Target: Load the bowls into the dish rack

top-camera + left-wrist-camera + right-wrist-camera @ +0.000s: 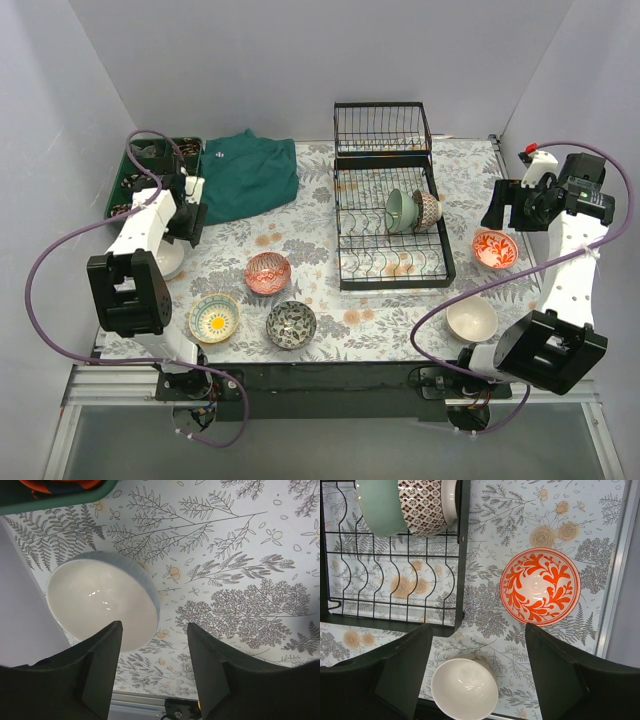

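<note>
Leaf-patterned table [340, 335] enclosed by plain grey walls [300, 60].
Left pincer [155, 632] and right pincer [479, 632], flanking the rack [372, 262], both gape empty.

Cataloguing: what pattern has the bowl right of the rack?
Bowl: orange-red leaf scrolls on white; right wrist view.

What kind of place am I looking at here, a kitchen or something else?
Probably a robot test cell, not a kitchen: plain grey walls box in a cloth-covered table, two arms are bolted at its near edge, and bowls sit around a dish rack.
</note>
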Robot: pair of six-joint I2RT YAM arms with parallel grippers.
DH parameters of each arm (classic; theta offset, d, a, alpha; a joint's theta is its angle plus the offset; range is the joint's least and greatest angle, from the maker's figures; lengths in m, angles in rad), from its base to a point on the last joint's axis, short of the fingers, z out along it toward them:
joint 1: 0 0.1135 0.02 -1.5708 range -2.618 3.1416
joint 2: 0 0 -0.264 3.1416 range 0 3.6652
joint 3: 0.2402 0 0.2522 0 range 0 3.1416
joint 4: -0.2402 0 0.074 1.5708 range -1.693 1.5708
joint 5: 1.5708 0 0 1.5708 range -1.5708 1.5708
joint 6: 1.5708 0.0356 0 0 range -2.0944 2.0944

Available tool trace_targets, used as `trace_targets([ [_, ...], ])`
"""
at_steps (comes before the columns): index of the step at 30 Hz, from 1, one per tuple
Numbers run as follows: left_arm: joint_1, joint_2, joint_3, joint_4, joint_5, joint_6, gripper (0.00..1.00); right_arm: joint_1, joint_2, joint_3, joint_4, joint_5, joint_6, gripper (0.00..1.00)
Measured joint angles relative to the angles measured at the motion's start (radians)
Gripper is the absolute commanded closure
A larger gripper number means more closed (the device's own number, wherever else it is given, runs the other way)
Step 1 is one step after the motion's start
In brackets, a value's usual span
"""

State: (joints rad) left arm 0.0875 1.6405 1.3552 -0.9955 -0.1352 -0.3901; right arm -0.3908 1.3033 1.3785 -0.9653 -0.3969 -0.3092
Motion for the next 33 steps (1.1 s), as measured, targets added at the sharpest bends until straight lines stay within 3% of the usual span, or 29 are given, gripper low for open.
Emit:
trace_targets([
  [13,0.023,0.045,-0.098,0.07,-0.041,0.039,0.63,0.0,0.016,0.006,0.005,0.0,0.004,0.17],
  [16,0.027,0.052,-0.117,0.087,-0.045,0.051,0.75,0.0,0.016,0.005,0.008,0.001,0.009,0.17],
  [20,0.026,0.057,-0.14,0.102,-0.045,0.064,0.82,0.0,0.016,0.005,0.018,0.001,0.017,0.17],
  [24,0.027,0.056,-0.168,0.119,-0.044,0.069,1.0,0.0,0.017,0.006,0.021,0.001,0.018,0.17],
  [29,0.027,0.03,-0.184,0.095,-0.02,0.072,1.0,0.0,0.026,0.008,0.023,0.002,0.018,0.17],
  [33,0.025,-0.001,-0.09,-0.063,0.077,0.066,1.0,0.0,0.032,0.008,0.024,0.002,0.019,0.17],
])
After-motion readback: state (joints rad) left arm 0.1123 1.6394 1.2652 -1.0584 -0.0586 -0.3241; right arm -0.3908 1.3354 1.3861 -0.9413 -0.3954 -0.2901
